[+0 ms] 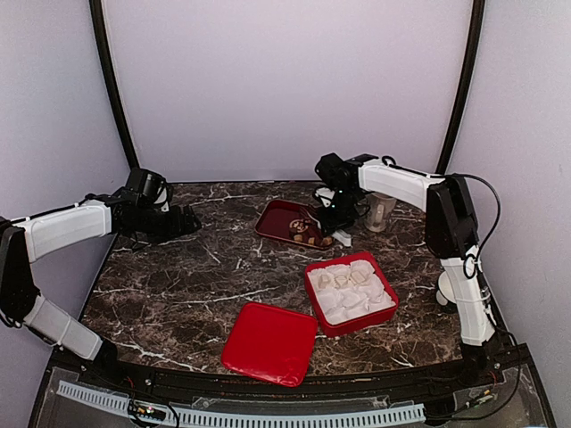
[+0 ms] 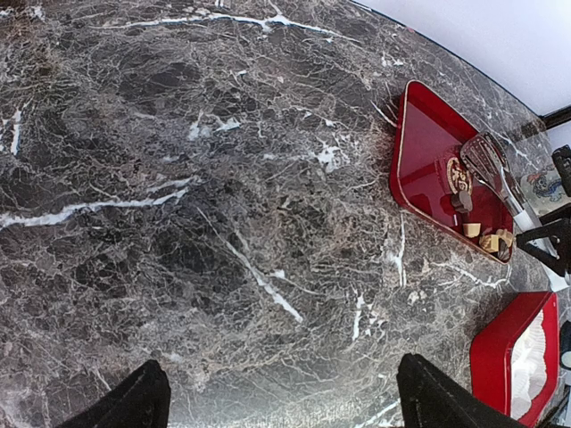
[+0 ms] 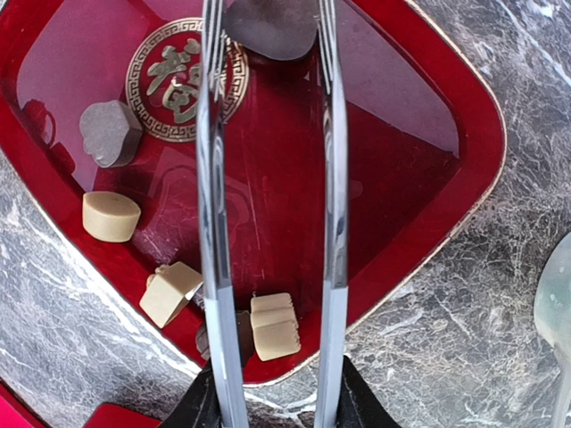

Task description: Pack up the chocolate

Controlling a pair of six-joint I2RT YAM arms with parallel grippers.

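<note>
Clamping the tongs (image 3: 212, 223) in the right claw (image 3: 277, 401) over the far red tray (image 3: 428, 107) holding the chocolate (image 3: 111, 216), presumably for ferrying lumps to the nearer box (image 1: 311, 285), with the left claw (image 2: 285, 397) spread apart, clear at the left.

Table (image 2: 178, 223): polished dark marble-look stone, white veins. Tray (image 3: 401, 107): glossy red lacquer look, gold emblem. Tongs (image 3: 212, 223): smooth shiny metal. Chocolate (image 3: 111, 217): matt, smooth. Paper cups (image 1: 352, 290): white, crinkled. Lid (image 1: 268, 343): smooth red plastic look.

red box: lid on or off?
Off. The lid lies flat on the table beside the box, whose white paper cups are exposed.
</note>
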